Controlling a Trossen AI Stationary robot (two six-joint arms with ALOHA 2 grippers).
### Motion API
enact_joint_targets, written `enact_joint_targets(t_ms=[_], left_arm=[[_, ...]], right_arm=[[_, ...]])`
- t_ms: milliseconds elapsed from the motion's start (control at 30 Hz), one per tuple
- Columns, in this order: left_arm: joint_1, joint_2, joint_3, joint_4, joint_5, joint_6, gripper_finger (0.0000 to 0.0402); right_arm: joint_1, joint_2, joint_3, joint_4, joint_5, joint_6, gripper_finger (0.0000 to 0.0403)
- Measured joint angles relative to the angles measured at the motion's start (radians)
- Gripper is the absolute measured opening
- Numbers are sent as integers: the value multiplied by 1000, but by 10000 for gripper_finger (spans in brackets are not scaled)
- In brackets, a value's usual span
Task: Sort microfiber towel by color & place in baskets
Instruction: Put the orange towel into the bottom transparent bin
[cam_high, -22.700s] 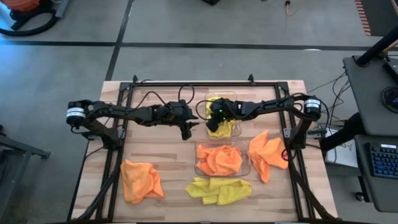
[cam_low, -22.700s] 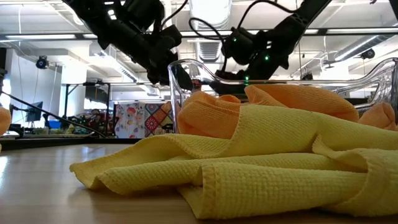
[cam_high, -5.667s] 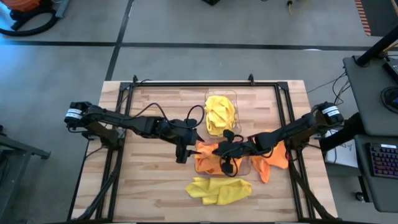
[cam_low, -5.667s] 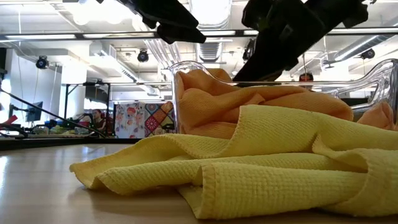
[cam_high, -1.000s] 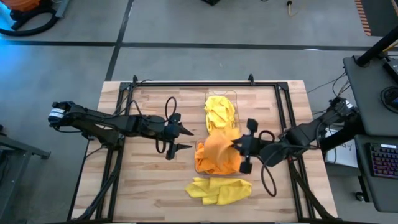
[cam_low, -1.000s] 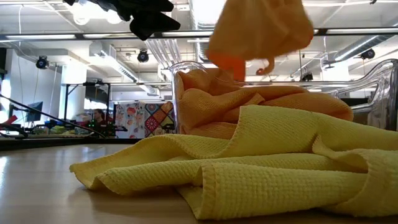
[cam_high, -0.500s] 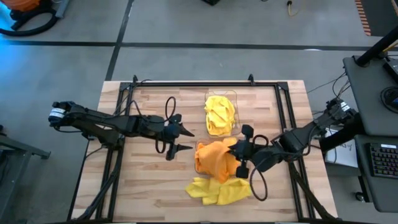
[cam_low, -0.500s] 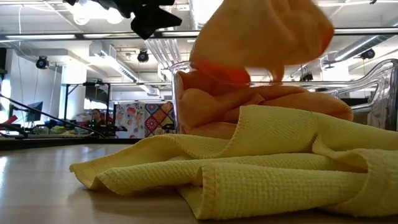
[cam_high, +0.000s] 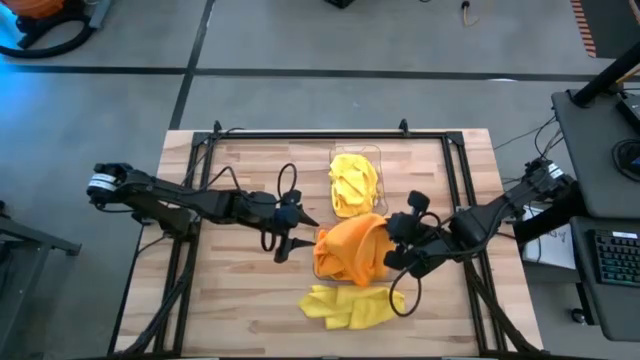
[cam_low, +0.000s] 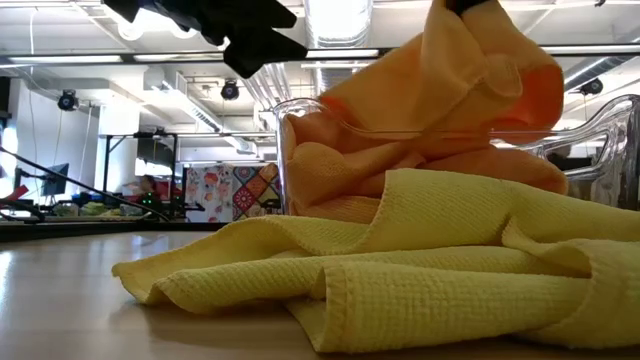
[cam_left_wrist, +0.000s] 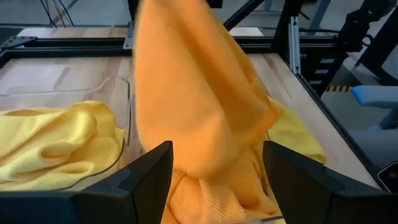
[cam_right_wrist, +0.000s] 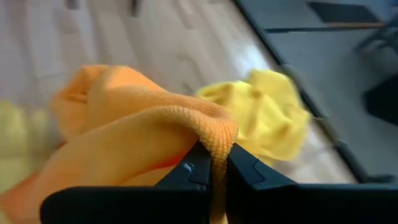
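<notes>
- Since the earlier frame, right gripper (cam_high: 388, 240) has lifted the orange towel (cam_high: 352, 248) over the centre basket (cam_high: 318, 270), jaws pinching it.
- Left gripper (cam_high: 293, 232) waits centre-left, arm stretched level, jaws wide, empty.

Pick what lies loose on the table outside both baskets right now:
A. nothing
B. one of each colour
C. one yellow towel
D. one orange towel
C: in the high view only a yellow towel lies on the bare wood, in front of the basket of orange towels; the right hand is shut on an orange towel over that basket.
</notes>
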Motion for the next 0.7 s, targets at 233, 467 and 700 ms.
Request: enact_joint_targets(t_ms=[233,467,700], left_arm=[[0,-1,1,2,0,0,232],[0,-3,1,1,-1,0,232],[0,-3,1,0,-2,0,232]], right_arm=[[0,-2,-5,-86,93,43,12],[0,-2,-73,107,42,-47,12],[2,10,-166,332,-76,-90,12]])
